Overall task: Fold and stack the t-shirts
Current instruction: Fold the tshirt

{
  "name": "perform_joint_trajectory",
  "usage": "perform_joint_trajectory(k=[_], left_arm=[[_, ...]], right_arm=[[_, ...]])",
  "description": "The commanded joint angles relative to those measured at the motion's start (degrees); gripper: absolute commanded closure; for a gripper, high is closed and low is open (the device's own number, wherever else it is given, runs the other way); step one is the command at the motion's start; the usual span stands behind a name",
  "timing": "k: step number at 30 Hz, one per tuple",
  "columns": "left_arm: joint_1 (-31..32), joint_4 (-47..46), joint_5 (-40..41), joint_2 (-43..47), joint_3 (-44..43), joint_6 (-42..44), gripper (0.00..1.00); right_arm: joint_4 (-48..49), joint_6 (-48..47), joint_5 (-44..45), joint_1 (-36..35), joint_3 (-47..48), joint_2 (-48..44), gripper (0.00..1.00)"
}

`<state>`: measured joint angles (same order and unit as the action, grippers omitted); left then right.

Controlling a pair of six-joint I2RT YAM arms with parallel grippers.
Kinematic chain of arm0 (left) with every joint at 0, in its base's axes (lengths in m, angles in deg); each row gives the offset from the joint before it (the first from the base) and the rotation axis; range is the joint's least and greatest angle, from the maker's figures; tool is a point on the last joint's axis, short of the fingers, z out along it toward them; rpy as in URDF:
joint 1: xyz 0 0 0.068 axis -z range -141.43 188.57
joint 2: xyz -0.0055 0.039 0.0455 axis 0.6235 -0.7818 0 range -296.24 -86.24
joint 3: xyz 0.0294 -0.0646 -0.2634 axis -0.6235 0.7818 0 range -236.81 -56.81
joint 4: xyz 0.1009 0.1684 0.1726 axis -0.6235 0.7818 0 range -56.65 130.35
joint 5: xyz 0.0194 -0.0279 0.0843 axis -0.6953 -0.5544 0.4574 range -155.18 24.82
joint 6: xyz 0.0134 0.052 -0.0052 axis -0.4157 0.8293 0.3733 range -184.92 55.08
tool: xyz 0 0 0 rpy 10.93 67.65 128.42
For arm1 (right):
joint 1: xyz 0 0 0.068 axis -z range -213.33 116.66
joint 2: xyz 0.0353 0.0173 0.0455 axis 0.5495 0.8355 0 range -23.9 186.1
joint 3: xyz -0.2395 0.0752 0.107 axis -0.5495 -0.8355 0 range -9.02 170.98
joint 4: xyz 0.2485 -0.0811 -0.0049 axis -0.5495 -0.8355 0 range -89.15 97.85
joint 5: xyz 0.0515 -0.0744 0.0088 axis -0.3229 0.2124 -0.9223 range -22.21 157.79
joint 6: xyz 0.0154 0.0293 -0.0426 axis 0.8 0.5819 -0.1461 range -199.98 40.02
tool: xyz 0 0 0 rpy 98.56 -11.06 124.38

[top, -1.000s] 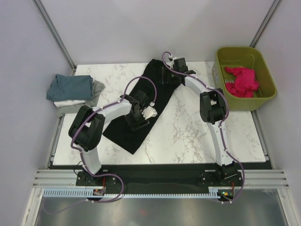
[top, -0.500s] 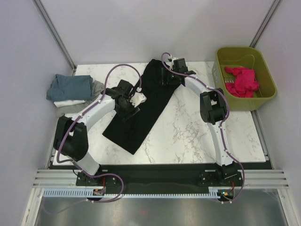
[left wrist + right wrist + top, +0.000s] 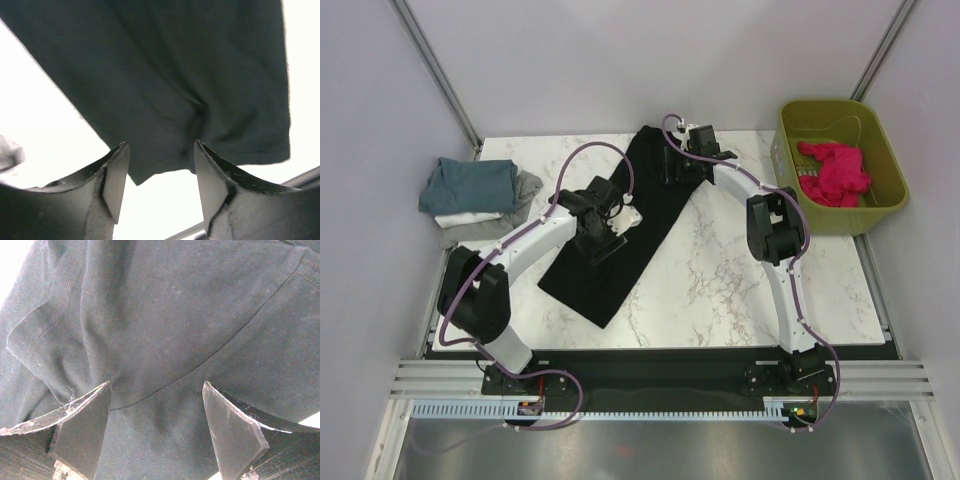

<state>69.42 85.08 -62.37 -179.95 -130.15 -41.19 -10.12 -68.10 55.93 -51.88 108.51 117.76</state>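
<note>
The black t-shirt [image 3: 655, 205] lies as a long folded strip running diagonally from the back centre of the table to the front left. My left gripper [image 3: 607, 243] is open over the strip's middle. In the left wrist view [image 3: 159, 150] the black cloth [image 3: 165, 75] ends in an edge just between the jaws, with nothing gripped. My right gripper [image 3: 670, 165] is open over the strip's far end. In the right wrist view [image 3: 156, 390] the black cloth [image 3: 165, 305] fills the space under the jaws. Folded teal-blue [image 3: 470, 185], grey [image 3: 527, 188] and white [image 3: 460, 218] t-shirts are stacked at the left.
An olive-green basket [image 3: 886, 150] stands off the table's back right corner with a magenta cloth [image 3: 835, 172] in it. The marble tabletop [image 3: 740, 270] is bare to the right of the black shirt. Metal frame posts rise at both back corners.
My left arm swung from the shirt's middle back and to the left, then came slightly right again over the cloth. The black shirt and the right arm have stayed put.
</note>
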Motion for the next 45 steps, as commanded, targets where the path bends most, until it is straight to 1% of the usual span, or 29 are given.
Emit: perform_joint_trajectory(k=[1, 4, 8, 14, 23, 24, 25, 28, 31, 32, 33, 37, 41, 45], left_arm=[[1.05, 4.85, -6.88, 2.65, 2.14, -1.59, 0.39], [2.98, 5.14, -7.55, 3.27, 3.99, 1.31, 0.40], [6.75, 5.14, -8.52, 1.96, 4.52, 3.25, 0.39], [10.36, 4.52, -11.68, -1.03, 2.15, 4.49, 0.39], [10.90, 4.79, -12.56, -12.71, -1.98, 4.49, 0.38], [10.90, 6.18, -21.96, -13.77, -2.42, 5.18, 0.39], [10.90, 8.81, -22.14, -15.61, -3.29, 5.10, 0.39], [10.90, 9.01, -22.23, -18.08, -4.62, 4.93, 0.41], [10.90, 9.27, -22.14, -20.45, -5.67, 4.75, 0.50], [10.90, 9.71, -22.14, -21.33, -5.93, 4.75, 0.61], [10.90, 9.89, -22.23, -21.86, -6.20, 4.66, 0.64], [10.90, 10.24, -22.15, -23.71, -7.08, 3.61, 0.67], [10.90, 10.24, -22.41, -26.08, -8.39, 2.73, 0.78], [11.69, 11.11, -22.76, -28.88, -11.90, 3.43, 0.80]], right_arm=[[-0.83, -1.07, 1.49, -0.26, -0.29, -2.63, 0.18], [-0.74, -0.19, 1.05, -0.35, 0.32, -1.57, 0.18], [-0.74, 0.16, 1.84, -0.53, 1.03, -0.95, 0.18], [-0.66, -0.89, 2.63, -0.44, 0.94, -1.04, 0.18], [-0.92, -1.60, 3.68, -0.26, 0.15, -1.48, 0.18], [-0.83, -1.68, 3.86, -0.26, 0.24, -1.48, 0.18], [-0.83, -1.77, 4.38, -0.18, 0.24, -1.48, 0.18], [-0.83, -1.95, 4.74, 0.00, 0.33, -1.48, 0.18], [-0.83, -2.04, 4.91, 0.09, 0.59, -1.48, 0.18], [-0.83, -2.12, 5.18, 0.09, 0.68, -1.31, 0.18], [-0.83, -2.12, 5.18, 0.09, 0.85, -1.22, 0.18], [-0.74, -2.04, 5.09, 0.09, 1.29, -0.95, 0.18], [-0.83, -2.65, 5.70, 0.26, 1.73, -0.60, 0.18], [-0.74, -2.92, 5.44, 0.88, 4.10, 0.63, 0.18]])
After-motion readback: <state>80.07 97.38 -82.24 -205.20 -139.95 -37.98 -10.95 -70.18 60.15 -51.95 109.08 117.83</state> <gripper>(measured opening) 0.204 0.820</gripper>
